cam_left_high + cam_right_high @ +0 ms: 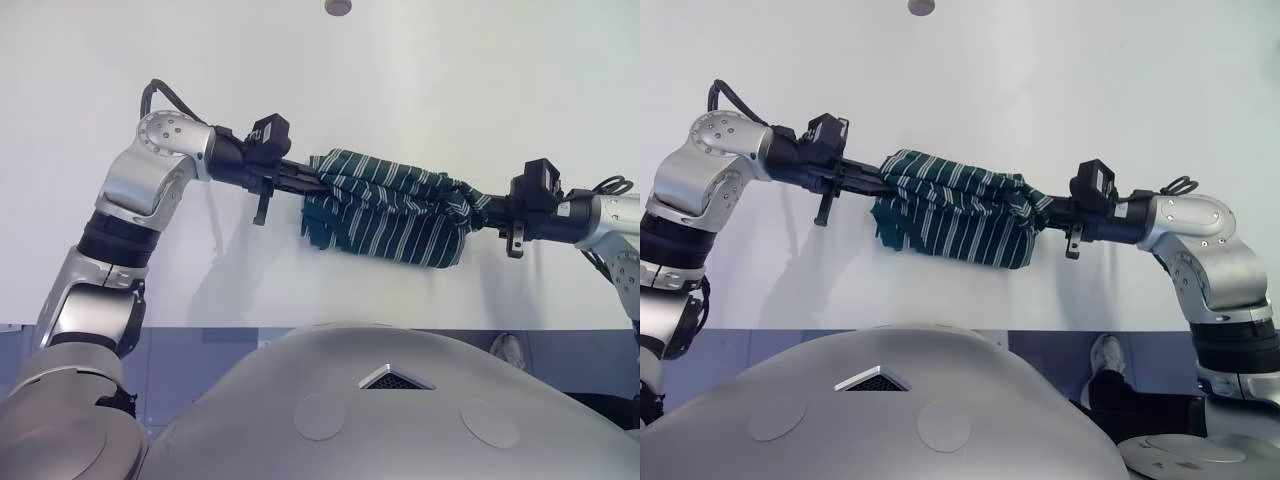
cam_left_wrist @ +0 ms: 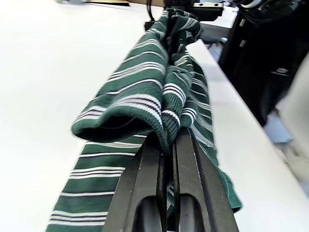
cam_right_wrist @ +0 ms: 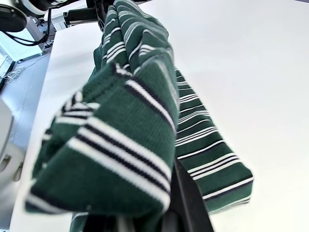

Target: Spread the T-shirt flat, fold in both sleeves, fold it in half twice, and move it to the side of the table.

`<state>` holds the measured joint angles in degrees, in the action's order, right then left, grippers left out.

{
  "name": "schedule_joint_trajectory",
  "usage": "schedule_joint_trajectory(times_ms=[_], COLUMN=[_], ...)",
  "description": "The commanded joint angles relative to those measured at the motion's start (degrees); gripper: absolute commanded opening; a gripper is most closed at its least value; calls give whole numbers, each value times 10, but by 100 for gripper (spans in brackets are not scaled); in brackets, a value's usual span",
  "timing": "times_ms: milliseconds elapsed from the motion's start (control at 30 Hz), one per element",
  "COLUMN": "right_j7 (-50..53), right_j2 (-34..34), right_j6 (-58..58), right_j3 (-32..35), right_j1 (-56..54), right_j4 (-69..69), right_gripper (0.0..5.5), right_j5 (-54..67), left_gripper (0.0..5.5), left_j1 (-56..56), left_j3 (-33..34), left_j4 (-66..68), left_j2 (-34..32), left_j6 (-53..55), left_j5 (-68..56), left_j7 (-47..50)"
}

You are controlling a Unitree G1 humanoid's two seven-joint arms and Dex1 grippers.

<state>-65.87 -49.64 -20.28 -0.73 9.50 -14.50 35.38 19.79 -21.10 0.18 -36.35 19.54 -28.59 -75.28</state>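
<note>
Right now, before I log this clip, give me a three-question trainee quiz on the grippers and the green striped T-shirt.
1. The left gripper and right gripper: which grips the green, white-striped knit T-shirt? A) left only B) right only C) both
2. True or false: the T-shirt is spread out flat.
3. What shape is the T-shirt in?
Key: 1 C; 2 false; 3 bunched up, strung between the two grippers.

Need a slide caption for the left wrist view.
Striped green T-shirt pinched in the left hand, stretched over the white table.
</note>
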Motion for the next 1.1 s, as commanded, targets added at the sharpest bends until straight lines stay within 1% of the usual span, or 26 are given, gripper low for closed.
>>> schedule_joint_trajectory(times_ms=[33, 233, 400, 433, 467, 500, 633, 767, 833, 933, 1100], right_j7=[16, 35, 61, 72, 82, 88, 97, 106, 118, 133, 210], right_j2=[19, 41, 57, 63, 68, 70, 78, 90, 96, 100, 125], right_j6=[-10, -2, -14, -19, -28, -36, -65, -116, -140, -159, -153], right_j3=[-25, -57, -56, -54, -53, -52, -43, -23, -11, 5, 46], right_j1=[-28, -57, -59, -63, -68, -71, -76, -104, -109, -110, -119], right_j4=[15, 58, 68, 75, 81, 85, 78, 85, 90, 103, 154], right_gripper=[9, 9, 9, 48, 74, 83, 166, 225, 267, 319, 322], right_j5=[-36, -101, -120, -125, -126, -125, -114, -86, -77, -73, -95], left_gripper=[0, 0, 0, 34, 60, 68, 144, 197, 236, 285, 360], left_j1=[18, 13, 20, 23, 26, 27, 29, 27, 32, 50, 78], left_j3=[12, -6, 2, 8, 13, 17, 23, 27, 34, 59, 97], left_j4=[19, 61, 89, 95, 97, 95, 90, 90, 95, 120, 172], left_j2=[13, 17, 37, 44, 50, 53, 57, 59, 65, 85, 114], left_j6=[-6, -53, -72, -65, -56, -49, -42, -46, -46, -31, -40], left_j5=[29, 113, 147, 147, 143, 139, 141, 145, 145, 145, 177], left_j7=[16, 28, 55, 65, 68, 71, 71, 73, 84, 131, 245])
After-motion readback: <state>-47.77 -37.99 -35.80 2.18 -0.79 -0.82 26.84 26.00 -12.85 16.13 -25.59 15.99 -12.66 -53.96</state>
